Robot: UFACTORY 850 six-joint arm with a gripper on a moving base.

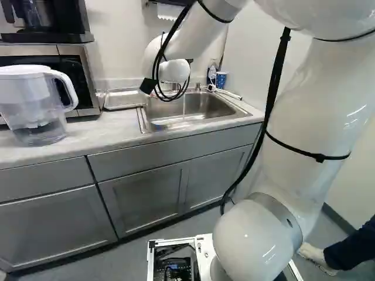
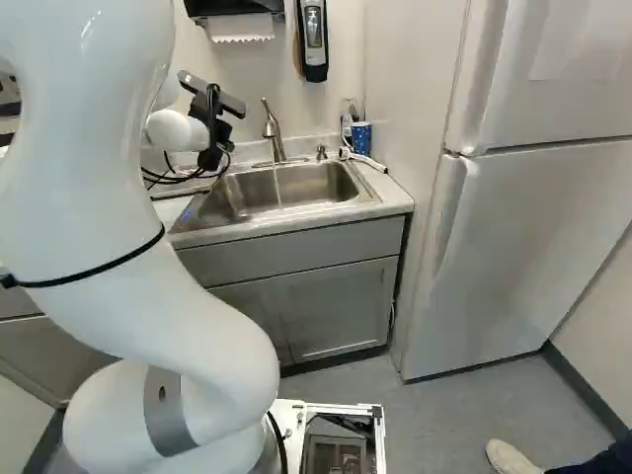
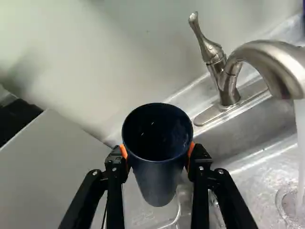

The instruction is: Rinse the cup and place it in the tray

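My jaws stand apart, pinching the cup (image 3: 159,174) from both sides with orange pads (image 3: 124,151). It is dark blue and smooth, its round mouth turned back toward me, its wall narrowing away, a few bright specks inside. Beyond it stands the faucet (image 3: 267,57); its water (image 3: 300,143) falls well apart from the cup. My arm (image 1: 310,117) rises at the right of the left base view and bends across its top, wrist near the sink (image 1: 193,108) in the bench (image 1: 94,136).

Bent arm (image 1: 313,117), clamped cup (image 2: 212,146)
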